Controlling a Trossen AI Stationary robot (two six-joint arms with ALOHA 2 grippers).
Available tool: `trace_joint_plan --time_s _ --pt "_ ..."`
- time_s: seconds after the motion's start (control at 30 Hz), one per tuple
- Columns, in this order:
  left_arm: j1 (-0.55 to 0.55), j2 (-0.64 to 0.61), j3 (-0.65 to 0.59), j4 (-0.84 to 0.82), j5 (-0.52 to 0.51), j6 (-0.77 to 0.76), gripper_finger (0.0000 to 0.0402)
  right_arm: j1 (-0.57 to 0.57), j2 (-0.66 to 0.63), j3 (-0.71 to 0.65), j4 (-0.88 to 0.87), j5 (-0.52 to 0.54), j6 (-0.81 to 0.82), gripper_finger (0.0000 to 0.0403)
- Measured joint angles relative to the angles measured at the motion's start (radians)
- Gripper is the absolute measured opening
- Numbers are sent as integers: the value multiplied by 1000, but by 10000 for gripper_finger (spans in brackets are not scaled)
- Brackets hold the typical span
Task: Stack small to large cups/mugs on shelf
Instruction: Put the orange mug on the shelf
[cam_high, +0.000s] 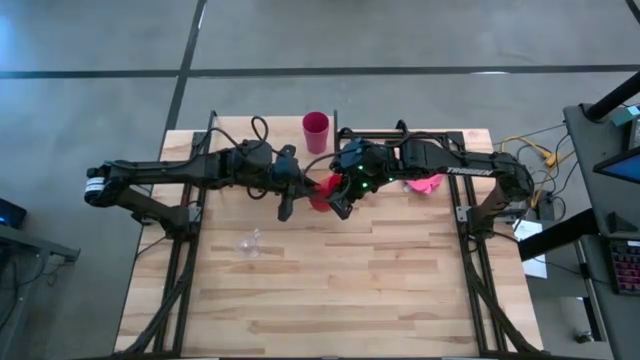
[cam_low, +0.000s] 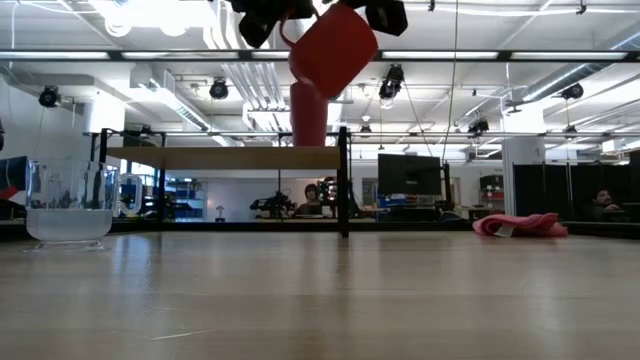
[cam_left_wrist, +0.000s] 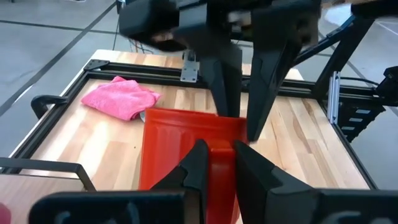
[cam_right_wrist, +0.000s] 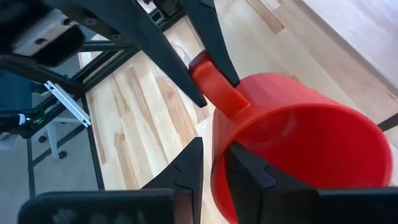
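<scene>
The right gripper (cam_right_wrist: 211, 163) pinches the rim of the red mug (cam_right_wrist: 298, 149), one finger inside the wall and one outside. The left gripper (cam_left_wrist: 217, 163) is closed on the mug's handle (cam_right_wrist: 214, 87), a finger on each side of it. Both arms meet over the middle of the worktop (cam_high: 330, 285), toward its far edge, and the mug (cam_high: 322, 192) hangs between them, tilted and well clear of the surface in the low view (cam_low: 332, 48). The pink tumbler (cam_high: 315, 131) stands upright on the shelf (cam_low: 225, 157) at the far edge of the worktop, just beyond the raised mug. The glass cup (cam_high: 248, 243) stands alone on the worktop, left of centre and well apart from both grippers; in the low view (cam_low: 70, 203) it sits upright. A pink cloth (cam_high: 425, 183) lies near the far right corner, partly under the right arm.
</scene>
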Motion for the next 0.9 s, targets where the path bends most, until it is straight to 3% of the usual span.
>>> trace_joint_plan --time_s 0.3,0.67,0.9 --pt "2 -4 -3 -111 -85 -24 32 13 -72 5 34 -10 1 56" --pt "1 -54 -2 -128 -87 -116 32 37 -141 2 49 0 -36 56" --pt "-8 -175 -2 -254 -223 -154 32 43 -170 3 35 3 -59 56"
